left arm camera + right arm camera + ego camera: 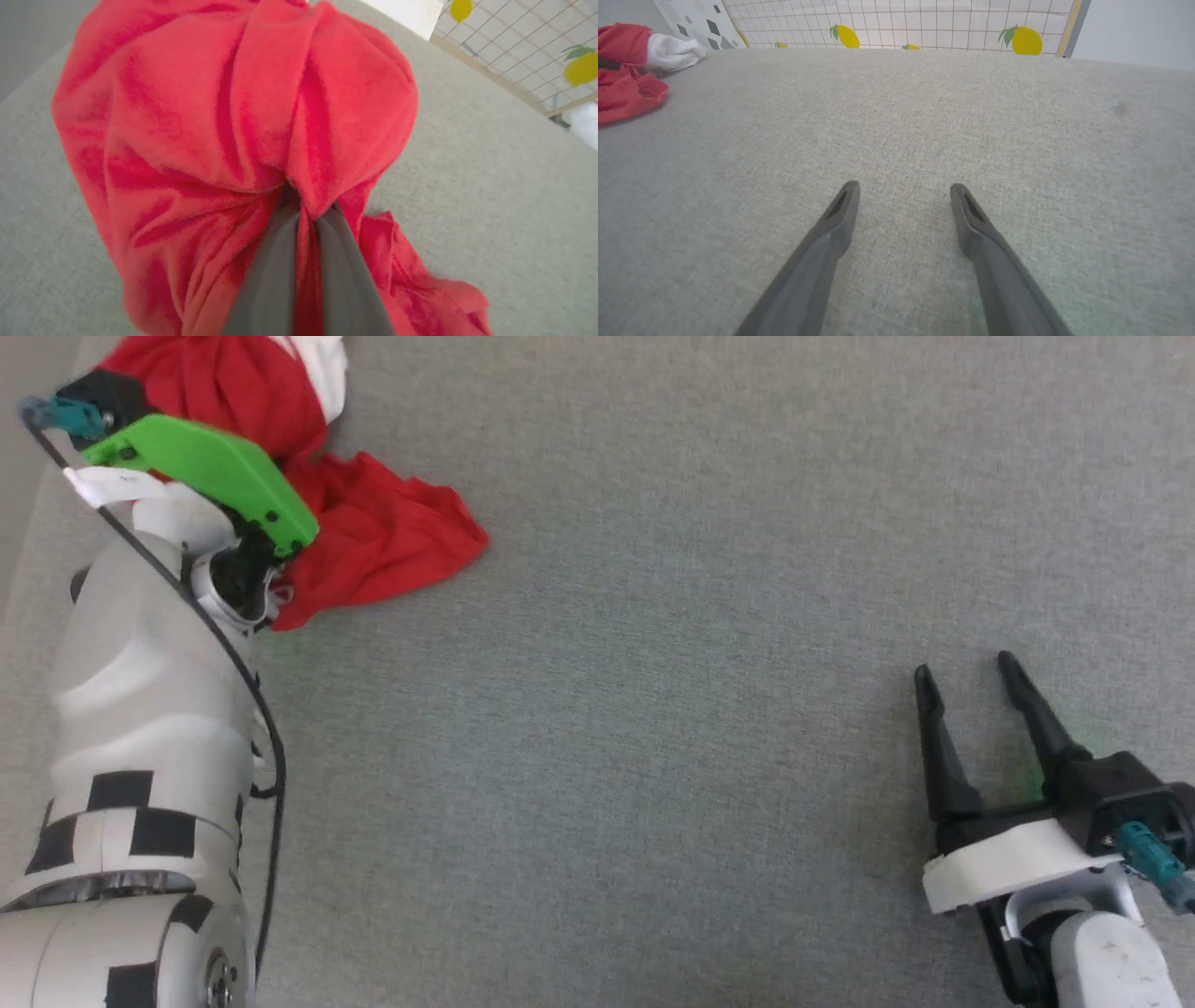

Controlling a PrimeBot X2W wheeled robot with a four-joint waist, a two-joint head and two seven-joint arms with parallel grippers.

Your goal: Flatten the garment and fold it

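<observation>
Upper left, L gripper (308,211) clamps garment (187,116).

The left arm (140,709) stretches up the left side of the head view, its pale forearm patched with black squares and a green mount (205,467) at the wrist. The left claw (308,212) is pinched tight, with a fold of the garment (210,116) caught between its two dark fingers (271,270). The right claw (966,670) sits low on the right, its fingers spread wide.
</observation>
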